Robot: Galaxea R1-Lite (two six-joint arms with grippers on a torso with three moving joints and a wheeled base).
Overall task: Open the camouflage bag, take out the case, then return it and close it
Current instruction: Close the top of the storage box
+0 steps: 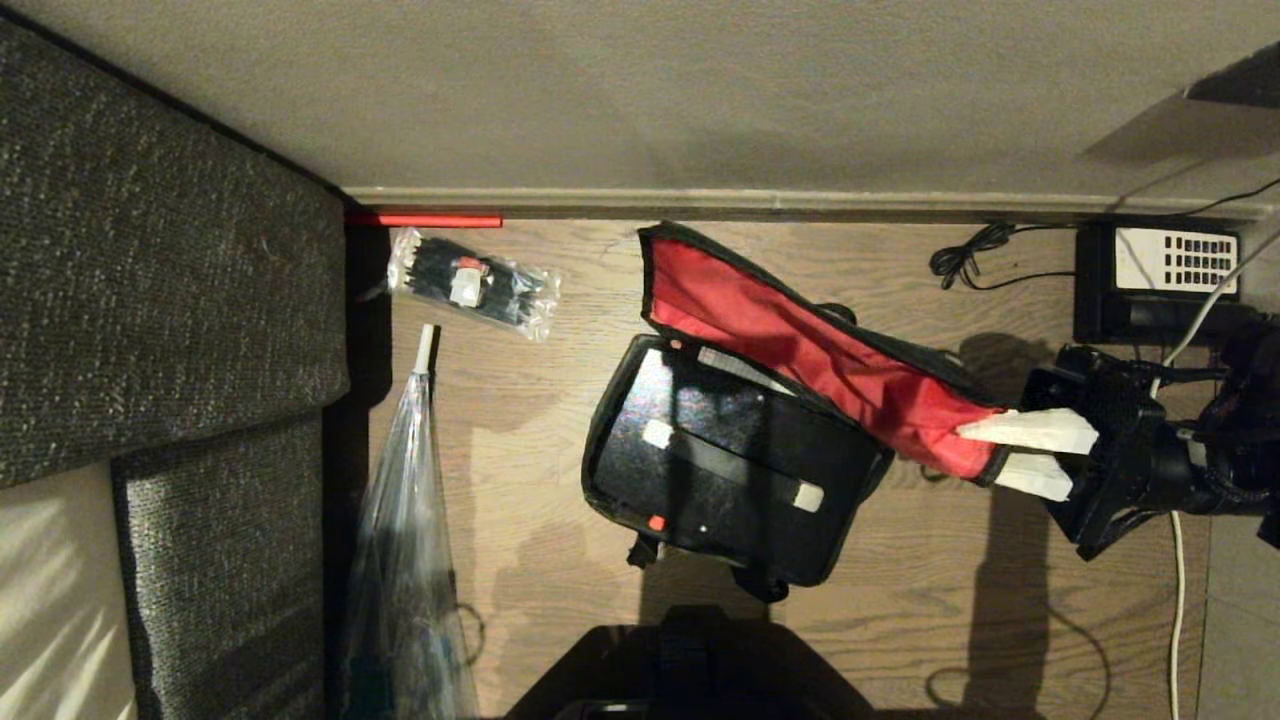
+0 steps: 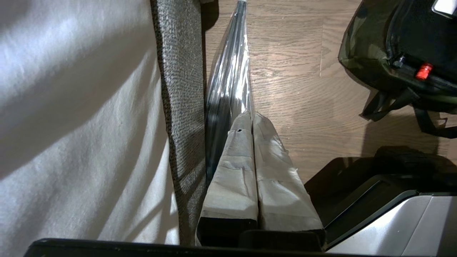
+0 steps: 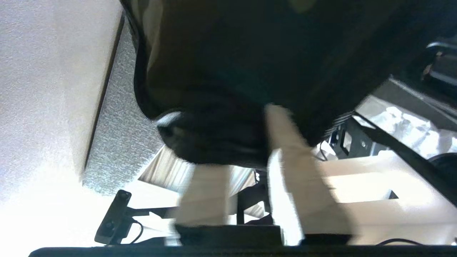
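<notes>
Floor (image 1: 560, 560): wood planking; all loose items lie on it. A pale wall and skirting run along the twelve o'clock edge of the head view.
Sofa (image 1: 170, 300): dark grey woven upholstery filling the nine o'clock side; a pale cloth (image 2: 71, 125) lies over part of it.
Camouflage bag (image 1: 830, 560): at the centre of the head view, lid (image 1: 800, 350) thrown back toward two o'clock, red lining facing up. Black straps trail from its six o'clock edge.
Case (image 1: 720, 460): glossy black, lying flat inside the open bag body, handle across its top with pale ends, small red dot at its seven o'clock corner.
Umbrella: long, clear, folded, at eight o'clock of the bag, beside the sofa edge.
Telephone (image 1: 1155, 280): black with white keypad, at two o'clock against the skirting, coiled cord beside it.
Packet (image 1: 470, 285): clear bag of black items, at eleven o'clock of the camouflage bag.
Right gripper (image 1: 1010, 455): at three o'clock of the bag, pale fingers (image 1: 1030, 430) standing apart, one on each side of the lid's free edge. Whether they still pinch the fabric or have let go cannot be told; the wrist view is blurred.
Left gripper (image 2: 251, 119): parked low beside the sofa, fingers pressed together, nothing between them, tips just before the umbrella.
</notes>
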